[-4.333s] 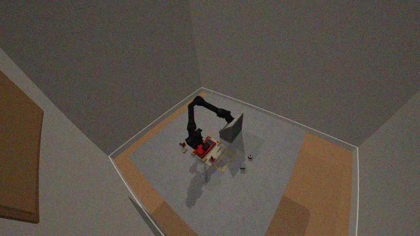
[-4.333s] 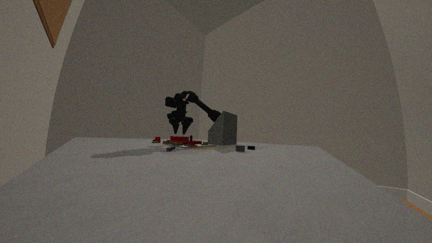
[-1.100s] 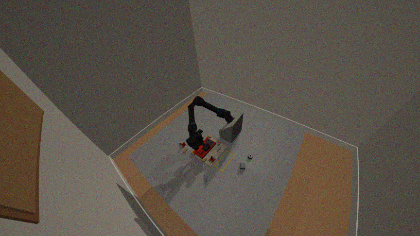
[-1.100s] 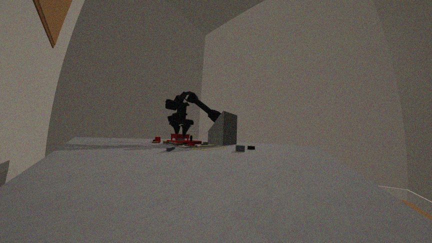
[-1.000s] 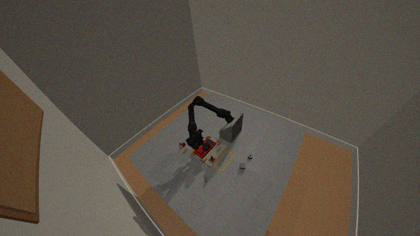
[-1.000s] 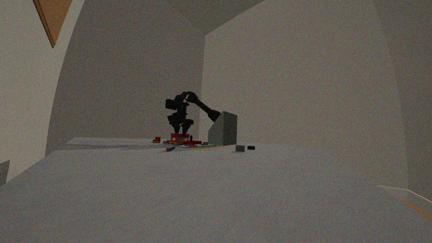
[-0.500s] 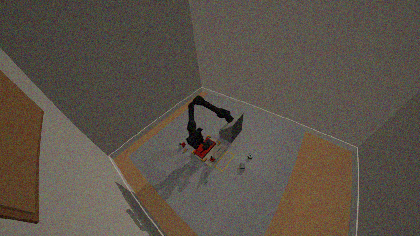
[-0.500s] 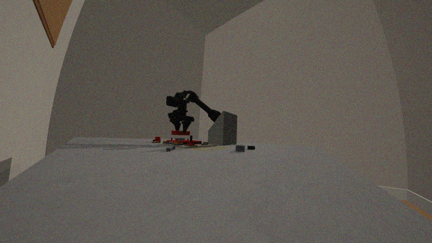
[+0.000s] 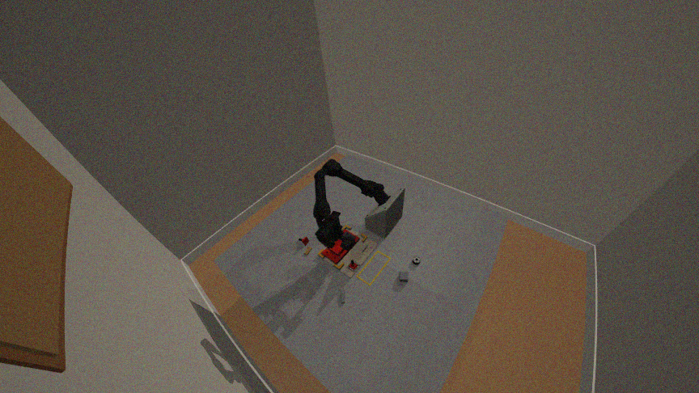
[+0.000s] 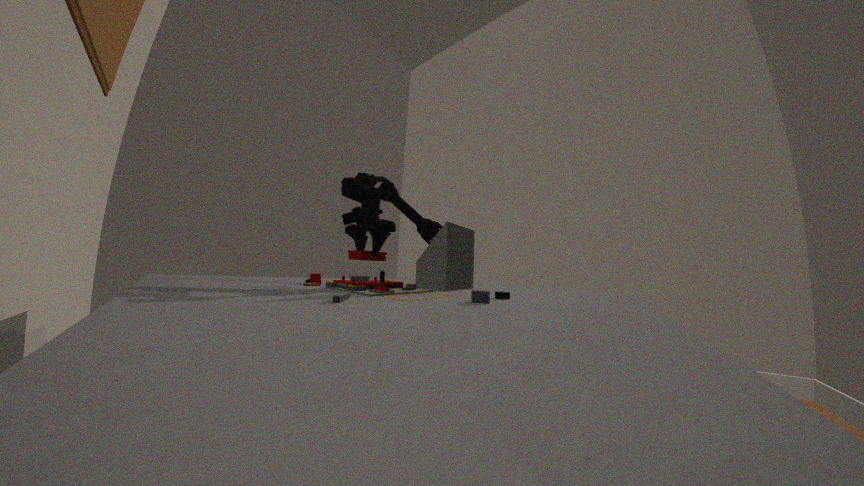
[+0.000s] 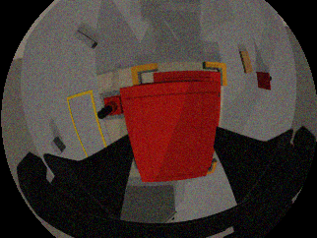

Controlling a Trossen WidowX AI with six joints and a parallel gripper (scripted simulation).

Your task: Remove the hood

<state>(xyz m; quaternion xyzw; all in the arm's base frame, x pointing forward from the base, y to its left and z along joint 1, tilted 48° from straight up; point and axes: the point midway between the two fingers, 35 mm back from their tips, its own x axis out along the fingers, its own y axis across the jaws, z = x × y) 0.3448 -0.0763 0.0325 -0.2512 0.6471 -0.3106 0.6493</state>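
My gripper (image 10: 368,251) (image 11: 172,134) is shut on the red hood (image 10: 367,258) (image 11: 172,113) of the toy car. The hood hangs roughly level, with a visible gap above the car's red body (image 10: 392,284) (image 11: 187,76). In the wrist view the hood hides most of the car. The marked area is a yellow outline (image 9: 380,270) (image 11: 80,94) on the table, beside the car's pale base plate; nothing lies inside it.
A red part with a black knob (image 9: 353,265) (image 11: 114,105) stands between the car and the outline. A small grey box (image 9: 404,276) (image 10: 480,296) and a black-and-white round piece (image 9: 416,260) lie beyond the outline. A tall grey block (image 9: 391,214) (image 10: 459,256) stands near the arm's base.
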